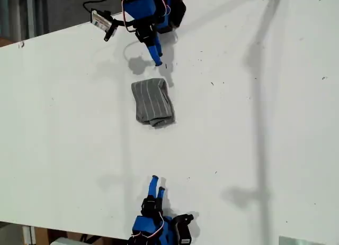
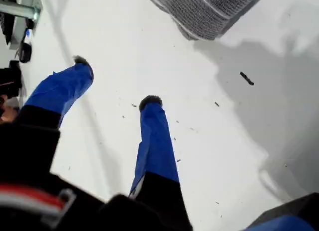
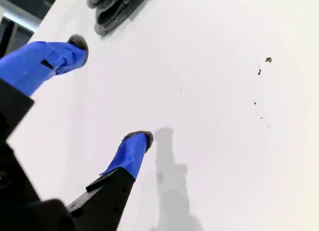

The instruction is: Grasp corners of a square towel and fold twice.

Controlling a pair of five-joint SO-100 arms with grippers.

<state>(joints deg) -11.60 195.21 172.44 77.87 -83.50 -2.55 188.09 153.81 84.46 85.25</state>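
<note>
Judging the towel [image 1: 152,102] apparently folded twice, my first gripper [image 2: 114,84] and second gripper [image 3: 112,89], both agape and empty, should retreat from it without snagging.

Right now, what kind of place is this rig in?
Probably a lab or workshop bench: a bare white table, scuffed and speckled, two blue arms mounted at opposite edges, and one folded grey towel between them.

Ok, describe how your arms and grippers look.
Both arms are bright blue with black joints and housings. My first gripper and my second gripper each have two blue fingers with dark, fuzzy-looking tips. In the exterior view, black cables run from the arm at the top, which also carries a small pale box on its side.
</note>
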